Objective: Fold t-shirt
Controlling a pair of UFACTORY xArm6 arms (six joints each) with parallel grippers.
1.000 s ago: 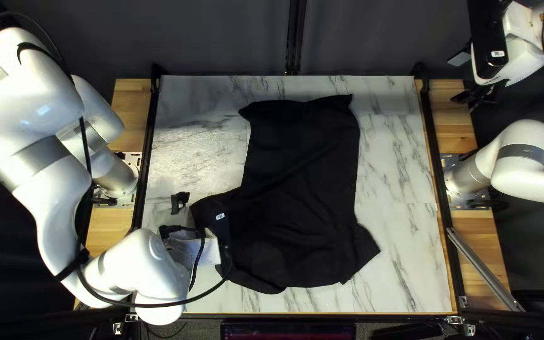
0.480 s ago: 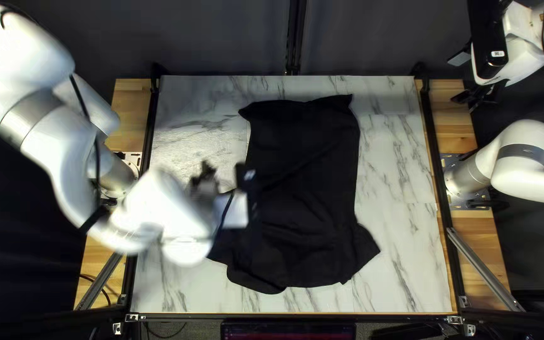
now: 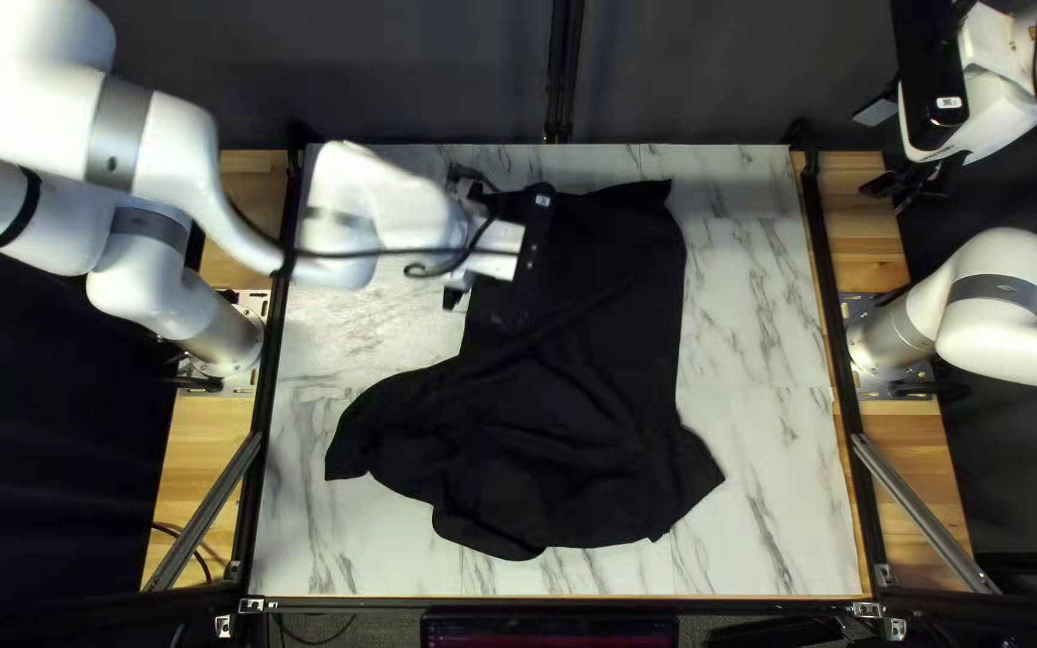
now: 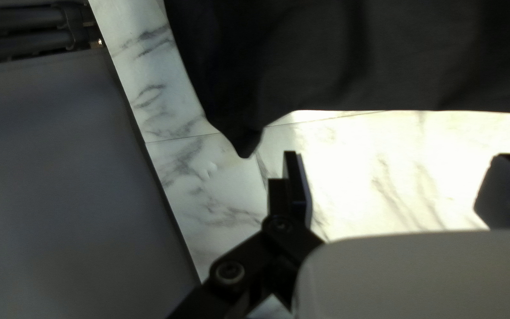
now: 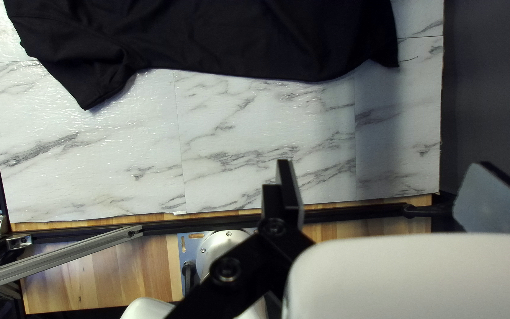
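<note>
My left gripper [image 3: 461, 240] hangs over the far left part of the black t-shirt [image 3: 567, 396], beside its left edge. The shirt lies spread on the marble-patterned table, one part reaching out to the near left. In the left wrist view the left gripper [image 4: 394, 189] has its fingers wide apart with nothing between them, and the shirt's far corner [image 4: 237, 118] lies just ahead. My right gripper [image 3: 917, 186] is raised off the table's far right corner. Its own wrist view has the right gripper [image 5: 379, 192] with fingers well apart, away from the shirt [image 5: 237, 35].
Black rails [image 3: 825, 300] run along both sides of the marble tabletop [image 3: 771, 504]. A metal bar [image 3: 921, 510] slants at the near right. A dark curtain [image 3: 687, 72] hangs behind the far edge.
My left arm has swung from the near left toward the far left of the table, uncovering the shirt's near left part. The shirt's visible outline and my right arm have stayed put.
</note>
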